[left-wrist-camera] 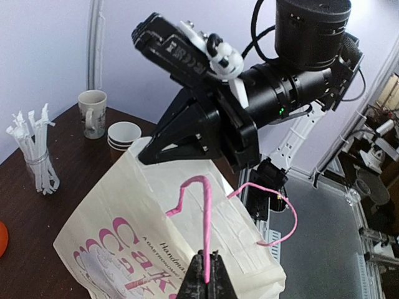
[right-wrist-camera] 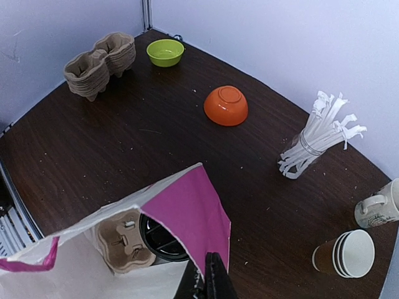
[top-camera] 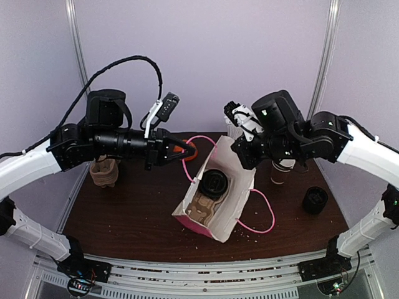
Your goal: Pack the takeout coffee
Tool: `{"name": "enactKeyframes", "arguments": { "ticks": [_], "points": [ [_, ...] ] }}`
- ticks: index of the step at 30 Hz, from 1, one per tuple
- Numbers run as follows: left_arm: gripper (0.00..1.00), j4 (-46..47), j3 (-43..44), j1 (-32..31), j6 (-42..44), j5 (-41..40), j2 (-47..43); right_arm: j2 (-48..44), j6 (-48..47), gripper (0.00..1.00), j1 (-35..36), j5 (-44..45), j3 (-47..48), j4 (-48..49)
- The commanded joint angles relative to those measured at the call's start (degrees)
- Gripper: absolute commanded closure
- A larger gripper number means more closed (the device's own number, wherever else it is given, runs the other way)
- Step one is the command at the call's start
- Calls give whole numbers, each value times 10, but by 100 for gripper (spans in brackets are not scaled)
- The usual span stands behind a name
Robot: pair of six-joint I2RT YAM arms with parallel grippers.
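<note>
The takeout coffee (top-camera: 215,184) stands inside an open white paper bag (top-camera: 240,190); only its black lid shows, next to a brown cup carrier (top-camera: 201,207). My left gripper (top-camera: 185,151) is shut on the bag's pink handle (left-wrist-camera: 206,218), seen at the bottom of the left wrist view (left-wrist-camera: 206,281). My right gripper (top-camera: 240,154) is shut on the bag's far rim and holds the mouth open. In the right wrist view, that gripper (right-wrist-camera: 206,277) pinches the magenta side panel (right-wrist-camera: 193,212), with the lid (right-wrist-camera: 159,237) and carrier (right-wrist-camera: 121,242) below.
A stack of kraft cups (top-camera: 282,171) and a squat black stack of lids (top-camera: 315,199) stand at the right. A carrier stack (top-camera: 104,172) sits at the left. An orange bowl (right-wrist-camera: 225,106), green bowl (right-wrist-camera: 165,52), straws (right-wrist-camera: 318,134) and a mug (right-wrist-camera: 377,208) are at the back.
</note>
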Motion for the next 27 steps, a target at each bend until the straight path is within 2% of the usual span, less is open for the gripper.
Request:
{"name": "enactKeyframes", "arguments": {
  "ticks": [1,7,8,9,12,15,19,22,24,27],
  "points": [
    [100,80,-38,1,-92,-84,-25,41,45,100,-45,-74,65,-73],
    [100,21,-37,29,-163,-194,-33,108,62,100,-67,-118,119,-84],
    [100,11,-36,34,-167,-203,-33,116,63,91,-69,-125,128,-83],
    [100,1,-36,38,-170,-214,-35,122,64,74,-70,-130,140,-82],
    [100,-19,-39,51,-176,-222,-43,136,69,47,-73,-143,179,-86],
    [100,-38,-45,64,-181,-229,-49,141,76,33,-82,-149,216,-84],
    [100,-69,-44,74,-178,-252,-52,120,97,27,-112,-127,228,-48],
    [100,-79,-45,75,-170,-259,-58,83,118,25,-146,-86,183,15],
    [100,-83,-45,76,-164,-265,-59,66,135,26,-181,-52,140,60],
    [100,-94,-44,78,-159,-283,-55,70,147,35,-233,-42,87,118]
  ]
}}
